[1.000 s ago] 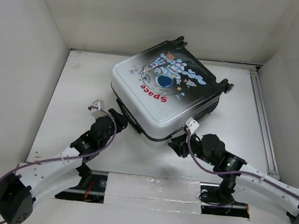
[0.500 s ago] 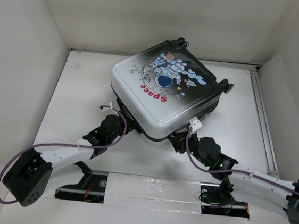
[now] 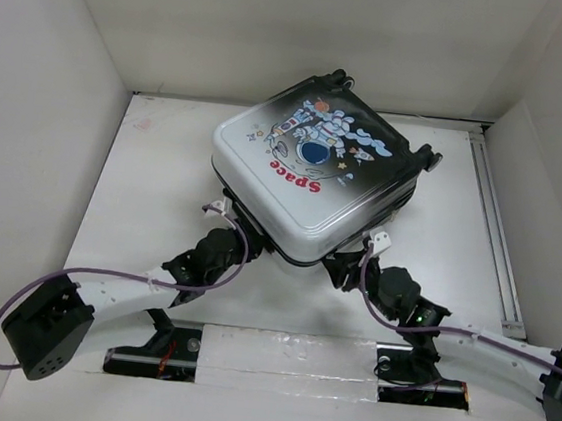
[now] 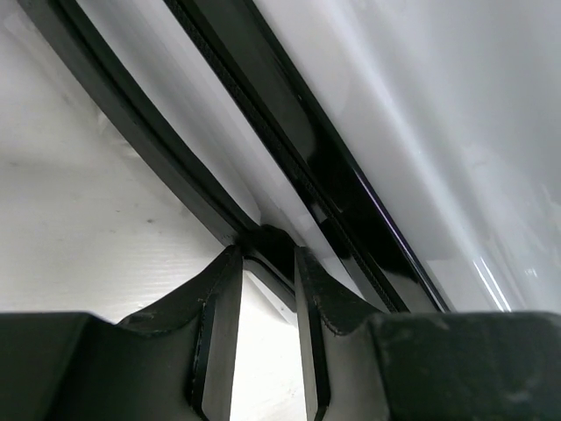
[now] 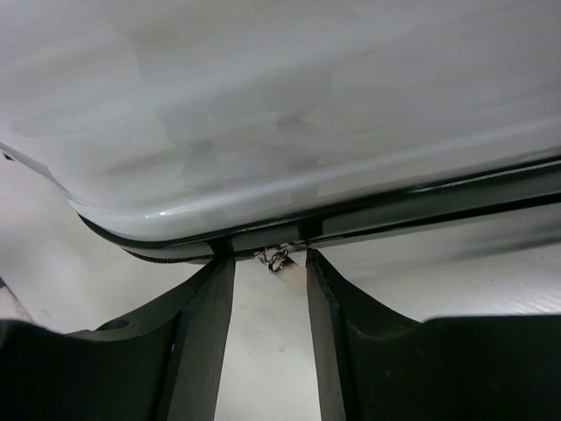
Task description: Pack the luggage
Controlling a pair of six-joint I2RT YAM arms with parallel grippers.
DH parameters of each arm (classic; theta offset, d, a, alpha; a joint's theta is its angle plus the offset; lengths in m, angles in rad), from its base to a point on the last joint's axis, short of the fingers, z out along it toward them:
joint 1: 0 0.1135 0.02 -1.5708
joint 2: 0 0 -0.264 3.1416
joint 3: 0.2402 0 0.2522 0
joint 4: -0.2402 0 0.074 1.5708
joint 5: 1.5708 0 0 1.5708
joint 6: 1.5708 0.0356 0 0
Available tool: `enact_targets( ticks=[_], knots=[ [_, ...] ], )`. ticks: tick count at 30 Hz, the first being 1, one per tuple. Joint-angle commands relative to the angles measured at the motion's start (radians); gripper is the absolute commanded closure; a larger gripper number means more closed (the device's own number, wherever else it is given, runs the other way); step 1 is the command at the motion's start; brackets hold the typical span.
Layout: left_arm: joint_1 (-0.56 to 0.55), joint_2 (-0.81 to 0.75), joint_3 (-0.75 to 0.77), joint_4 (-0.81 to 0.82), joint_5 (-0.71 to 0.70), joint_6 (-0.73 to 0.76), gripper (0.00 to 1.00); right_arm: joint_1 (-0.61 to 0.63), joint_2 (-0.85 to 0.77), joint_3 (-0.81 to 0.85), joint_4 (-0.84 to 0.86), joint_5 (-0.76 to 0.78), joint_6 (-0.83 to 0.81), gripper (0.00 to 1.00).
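Left gripper (image 4: 266, 254) has its jaws a narrow gap apart, the tips either side of the black carry handle on the side of the case; whether they already bite it I cannot tell. Right gripper (image 5: 269, 259) stands open, and the small metal zipper pull (image 5: 278, 257) hangs between its tips, not clamped.

In the overhead view the luggage (image 3: 303, 188) lies flat on the table (image 3: 142, 196), from the centre toward 12 o'clock, printed side up, lid down on the lower half, wheels (image 3: 429, 158) at its 2 o'clock corner. How far the zip is run I cannot tell.

I judge the shell stiff and glossy, so it would not give under the pads and would slip out of a pinch on its curved face; it is also far too broad for these jaws. It looks light enough to skate over the smooth table when pushed from one side only. The places to take hold are the thin ones: the pull tab for the right, the side carry handle for the left as a brace.

Both arms reach from 6 o'clock, stretched low with forearms nearly level over the table. The left meets the case at its 7 o'clock edge, fingers aimed toward 1 o'clock; the right meets it at 5 o'clock, fingers aimed toward 11 o'clock
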Motion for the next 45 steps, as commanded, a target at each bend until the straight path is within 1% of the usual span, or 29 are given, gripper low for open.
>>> enact_targets(
  ticks=[1, 4, 8, 9, 12, 14, 15, 16, 17, 18, 20, 24, 27, 30, 31, 33, 34, 35, 37, 39, 41, 43, 44, 45],
  knots=[
    [-0.074, 0.038, 0.018, 0.079, 0.091, -0.016, 0.77, 0.008, -0.003, -0.018, 0.040, 0.018, 0.027, 0.55],
    [-0.086, 0.047, 0.032, 0.070, 0.077, -0.016, 0.77, 0.008, -0.003, -0.018, 0.040, 0.027, 0.012, 0.69],
    [-0.086, 0.047, 0.052, 0.050, 0.077, -0.016, 0.77, 0.008, 0.009, -0.009, 0.040, 0.016, 0.012, 0.76],
    [-0.086, 0.047, 0.052, 0.050, 0.086, -0.016, 0.77, 0.008, 0.009, -0.020, 0.040, 0.007, 0.024, 0.80],
    [-0.086, -0.008, 0.029, 0.020, 0.077, -0.016, 0.77, 0.008, -0.014, -0.047, 0.066, 0.027, 0.035, 0.79],
    [-0.086, -0.046, 0.018, 0.010, 0.086, -0.016, 0.77, 0.008, -0.023, -0.060, 0.078, 0.051, 0.024, 0.84],
    [-0.086, -0.056, 0.018, 0.010, 0.095, -0.016, 0.77, 0.008, -0.023, -0.051, 0.078, 0.051, 0.024, 0.87],
    [-0.086, -0.056, 0.018, 0.010, 0.104, -0.016, 0.78, -0.001, -0.013, -0.050, 0.078, 0.051, 0.015, 0.94],
    [-0.097, -0.068, 0.018, 0.010, 0.104, -0.005, 0.78, -0.002, -0.012, -0.040, 0.078, 0.061, 0.015, 0.98],
    [-0.115, -0.068, 0.018, 0.010, 0.104, -0.005, 0.78, -0.002, -0.002, -0.031, 0.078, 0.061, 0.015, 1.00],
    [-0.149, -0.068, 0.027, 0.010, 0.104, -0.005, 0.78, -0.002, 0.009, -0.031, 0.069, 0.049, 0.024, 1.00],
    [-0.149, 0.005, 0.049, 0.062, 0.117, -0.005, 0.78, 0.008, 0.009, -0.009, 0.026, 0.007, 0.033, 1.00],
    [-0.149, 0.053, 0.082, 0.107, 0.126, -0.005, 0.78, 0.055, -0.014, 0.005, -0.038, 0.007, 0.061, 1.00],
    [-0.149, 0.084, 0.124, 0.118, 0.114, -0.005, 0.78, 0.119, -0.023, 0.055, -0.150, -0.008, 0.084, 1.00],
    [-0.149, 0.107, 0.138, 0.118, 0.104, 0.009, 0.78, 0.159, -0.006, 0.072, -0.222, -0.008, 0.084, 1.00],
    [-0.149, 0.136, 0.180, 0.118, 0.095, 0.023, 0.78, 0.202, 0.033, 0.141, -0.296, -0.028, 0.096, 1.00],
    [-0.149, 0.162, 0.194, 0.118, 0.095, 0.035, 0.78, 0.227, 0.050, 0.161, -0.321, -0.028, 0.108, 1.00],
    [-0.149, 0.176, 0.204, 0.128, 0.095, 0.035, 0.78, 0.280, 0.067, 0.201, -0.362, -0.028, 0.118, 1.00],
    [-0.149, 0.199, 0.213, 0.151, 0.106, 0.035, 0.78, 0.337, 0.122, 0.235, -0.376, -0.028, 0.148, 1.00],
    [-0.149, 0.219, 0.213, 0.182, 0.116, 0.024, 0.78, 0.395, 0.167, 0.287, -0.376, -0.001, 0.162, 1.00],
    [-0.149, 0.248, 0.224, 0.197, 0.129, 0.015, 0.78, 0.417, 0.240, 0.324, -0.376, 0.010, 0.188, 1.00],
    [-0.149, 0.259, 0.224, 0.220, 0.143, 0.015, 0.78, 0.426, 0.294, 0.385, -0.358, 0.057, 0.205, 1.00],
    [-0.149, 0.259, 0.224, 0.221, 0.158, 0.015, 0.78, 0.437, 0.340, 0.405, -0.358, 0.099, 0.237, 1.00],
    [-0.149, 0.259, 0.224, 0.230, 0.170, 0.015, 0.78, 0.446, 0.357, 0.423, -0.358, 0.217, 0.265, 1.00]
  ],
)
